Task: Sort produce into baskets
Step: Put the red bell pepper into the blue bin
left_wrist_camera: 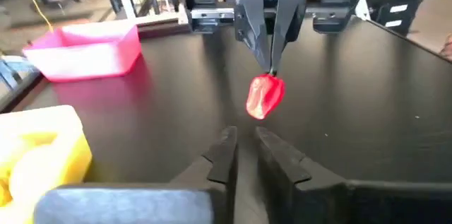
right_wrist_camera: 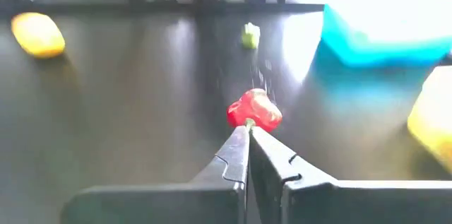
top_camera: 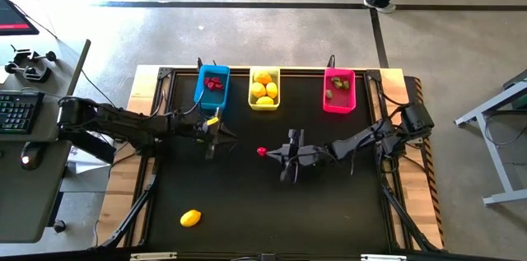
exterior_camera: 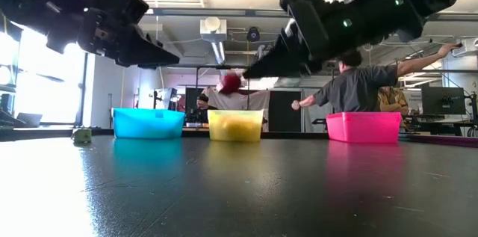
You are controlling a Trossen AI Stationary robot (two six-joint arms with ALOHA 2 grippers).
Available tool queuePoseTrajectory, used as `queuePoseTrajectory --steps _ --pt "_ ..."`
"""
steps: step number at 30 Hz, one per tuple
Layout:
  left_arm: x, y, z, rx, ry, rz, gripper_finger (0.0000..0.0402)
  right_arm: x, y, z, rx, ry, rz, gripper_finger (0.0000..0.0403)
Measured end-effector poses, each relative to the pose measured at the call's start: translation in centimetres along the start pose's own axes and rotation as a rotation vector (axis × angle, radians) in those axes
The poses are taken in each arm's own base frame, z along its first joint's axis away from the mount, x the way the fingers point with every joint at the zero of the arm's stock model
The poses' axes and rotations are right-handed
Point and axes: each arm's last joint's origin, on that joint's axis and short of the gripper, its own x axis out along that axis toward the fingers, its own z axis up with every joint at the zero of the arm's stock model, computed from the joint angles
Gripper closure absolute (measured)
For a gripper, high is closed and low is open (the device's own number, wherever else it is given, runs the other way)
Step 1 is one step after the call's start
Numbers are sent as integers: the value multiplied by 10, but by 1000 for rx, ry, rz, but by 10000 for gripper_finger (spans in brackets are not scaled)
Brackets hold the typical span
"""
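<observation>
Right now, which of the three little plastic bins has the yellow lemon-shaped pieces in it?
The yellow rectangular plastic bin, the middle one of the row. The blue plastic bin beside it holds red bits, and the magenta-pink plastic bin holds olive-green ones.

You had strong backlight beyond the right gripper: the blue basket was overexposed, and the table before the pincer looked soft, blurred, with pale glare.

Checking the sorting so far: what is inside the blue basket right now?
The blue basket holds red berry-like pieces, clustered near its middle. How many there are, and anything lying beneath them, cannot be made out from above; the low view shows only its wall.
</observation>
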Motion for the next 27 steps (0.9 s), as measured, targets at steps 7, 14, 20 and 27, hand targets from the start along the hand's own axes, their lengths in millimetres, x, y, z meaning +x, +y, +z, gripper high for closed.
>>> queuePoseTrajectory --steps 7,14,20,27 --pt "21 -23 14 160 16 4 292 -1 2 13 -23 -125 27 403" --pt "46 -43 19 396 92 129 241 -2 2 19 1 -184 34 403" --pt "54 -54 24 501 105 239 229 -2 2 20 6 -196 35 403" --pt "54 -58 27 504 80 232 230 -3 3 23 15 -219 45 403"
